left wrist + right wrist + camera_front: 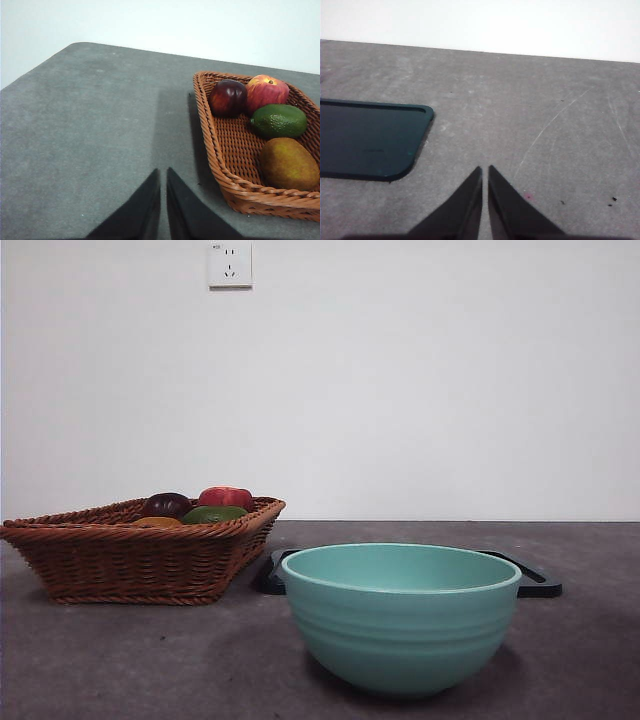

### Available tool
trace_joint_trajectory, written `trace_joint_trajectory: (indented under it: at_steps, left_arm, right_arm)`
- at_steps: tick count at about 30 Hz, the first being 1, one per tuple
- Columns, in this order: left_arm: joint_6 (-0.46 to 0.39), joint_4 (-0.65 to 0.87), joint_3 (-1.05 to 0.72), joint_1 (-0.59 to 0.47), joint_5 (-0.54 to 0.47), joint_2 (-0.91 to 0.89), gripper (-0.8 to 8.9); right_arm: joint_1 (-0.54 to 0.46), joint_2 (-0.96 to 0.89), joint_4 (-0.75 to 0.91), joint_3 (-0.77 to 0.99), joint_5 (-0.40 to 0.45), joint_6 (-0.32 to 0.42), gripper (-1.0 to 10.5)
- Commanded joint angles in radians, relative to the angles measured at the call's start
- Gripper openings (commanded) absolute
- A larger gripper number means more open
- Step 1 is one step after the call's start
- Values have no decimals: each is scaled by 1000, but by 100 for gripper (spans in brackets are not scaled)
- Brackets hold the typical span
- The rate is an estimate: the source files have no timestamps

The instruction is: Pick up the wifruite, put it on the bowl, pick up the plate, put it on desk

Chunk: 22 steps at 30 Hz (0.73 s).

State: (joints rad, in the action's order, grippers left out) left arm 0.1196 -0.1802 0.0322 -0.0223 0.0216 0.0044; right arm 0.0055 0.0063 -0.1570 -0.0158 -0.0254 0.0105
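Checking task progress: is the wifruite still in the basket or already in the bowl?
In the basket. The wifruite lies there beside the green fruit; the bowl's inside is hidden.

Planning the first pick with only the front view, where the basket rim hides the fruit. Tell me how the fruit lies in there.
Observer: The left wrist view shows four. The dark purple fruit and red fruit sit at one end of the basket, then the green fruit, with the wifruite at the other end.
Operator: Report both claws.
Observer: The left claw is shut, over the desk beside the basket. The right claw is shut, near the plate.
Operator: Describe that plate behind the bowl.
Observer: It is flat and dark green, with a low rim and a rounded corner.
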Motion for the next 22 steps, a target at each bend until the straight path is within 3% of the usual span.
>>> trace_joint_trajectory:
  at_steps: [1, 14, 18, 22]
  left_arm:
    - [2, -6, -20, 0, -7, -1, 19]
    - [38, -7, 23, 5, 16, 0, 18]
    - [117, -9, 91, 18, 32, 1, 18]
    - [203, -45, 204, 34, 54, 13, 18]
  right_arm:
    - [-2, -2, 13, 5, -1, -11, 14]
    - [-1, -2, -43, -67, -80, -196, 11]
    - [3, -2, -126, -163, -80, -257, 10]
    - [19, -2, -143, -262, -79, -375, 10]
